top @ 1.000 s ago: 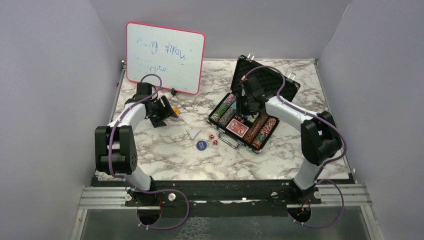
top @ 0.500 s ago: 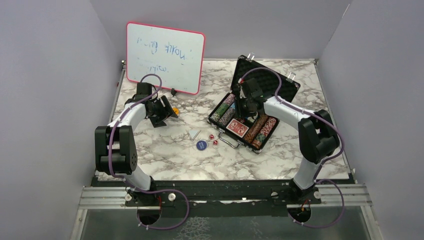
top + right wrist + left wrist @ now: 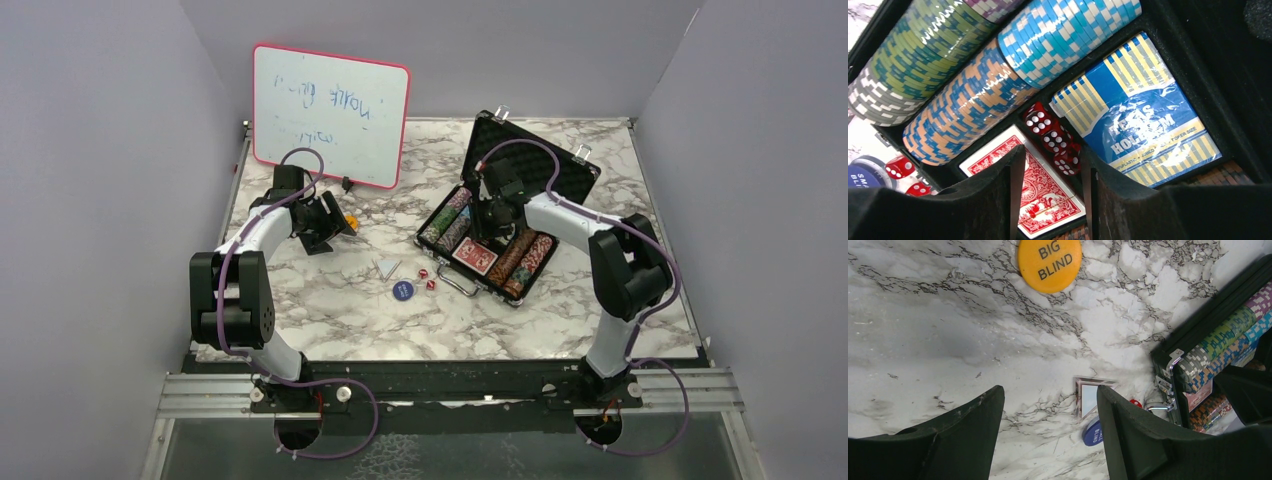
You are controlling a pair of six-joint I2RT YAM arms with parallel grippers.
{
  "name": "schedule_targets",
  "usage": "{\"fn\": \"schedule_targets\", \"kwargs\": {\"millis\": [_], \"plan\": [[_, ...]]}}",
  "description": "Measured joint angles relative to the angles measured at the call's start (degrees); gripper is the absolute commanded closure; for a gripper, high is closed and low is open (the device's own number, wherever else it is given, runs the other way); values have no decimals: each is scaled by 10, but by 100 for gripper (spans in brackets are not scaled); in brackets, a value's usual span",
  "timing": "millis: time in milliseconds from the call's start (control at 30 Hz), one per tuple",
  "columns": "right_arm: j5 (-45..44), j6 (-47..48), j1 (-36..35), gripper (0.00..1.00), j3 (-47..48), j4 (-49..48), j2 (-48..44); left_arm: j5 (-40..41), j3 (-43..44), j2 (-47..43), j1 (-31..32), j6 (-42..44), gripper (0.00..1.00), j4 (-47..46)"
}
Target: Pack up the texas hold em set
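The black case (image 3: pixel 560 170) of the texas hold em set lies open at the back right, with chip stacks (image 3: pixel 527 258), red-backed cards (image 3: pixel 1044 192) and a blue card pack (image 3: pixel 1138 117) in its foam. Three red dice (image 3: pixel 1053 136) sit in the middle slot. My right gripper (image 3: pixel 1054 152) hangs open just over that slot and holds nothing. Open too, my left gripper (image 3: pixel 1049 392) hovers low over the marble next to the orange BIG BLIND button (image 3: pixel 1049 262). The blue button (image 3: pixel 402 291) and two loose red dice (image 3: pixel 427 279) lie on the table in front of the case.
A pink-framed whiteboard (image 3: pixel 330 112) leans at the back left, behind my left arm. A small triangular plate (image 3: pixel 386 267) lies on the marble table (image 3: pixel 330 320) near the blue button. The case's metal handle (image 3: pixel 458 285) faces the loose dice.
My right gripper's jaws have stayed about as far apart and the right arm has shifted slightly left over the case. The left arm has not moved.
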State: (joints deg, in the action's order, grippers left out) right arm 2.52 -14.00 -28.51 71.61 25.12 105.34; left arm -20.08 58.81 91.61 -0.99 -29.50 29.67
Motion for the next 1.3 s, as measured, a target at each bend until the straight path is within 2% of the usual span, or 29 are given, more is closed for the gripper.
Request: {"fn": "schedule_targets", "kwargs": {"millis": [467, 700, 867, 1067, 1300], "plan": [[4, -1, 1, 36, 1, -2, 7, 0, 0, 0, 0, 0, 29, 0], [-3, -13, 0, 37, 4, 3, 1, 0, 0, 0, 0, 0, 29, 0], [-28, -16, 0, 45, 4, 10, -21, 0, 0, 0, 0, 0, 29, 0], [-38, -18, 1, 70, 3, 11, -34, 0, 0, 0, 0, 1, 29, 0], [-37, -19, 1, 83, -10, 16, -34, 0, 0, 0, 0, 2, 29, 0]]}}
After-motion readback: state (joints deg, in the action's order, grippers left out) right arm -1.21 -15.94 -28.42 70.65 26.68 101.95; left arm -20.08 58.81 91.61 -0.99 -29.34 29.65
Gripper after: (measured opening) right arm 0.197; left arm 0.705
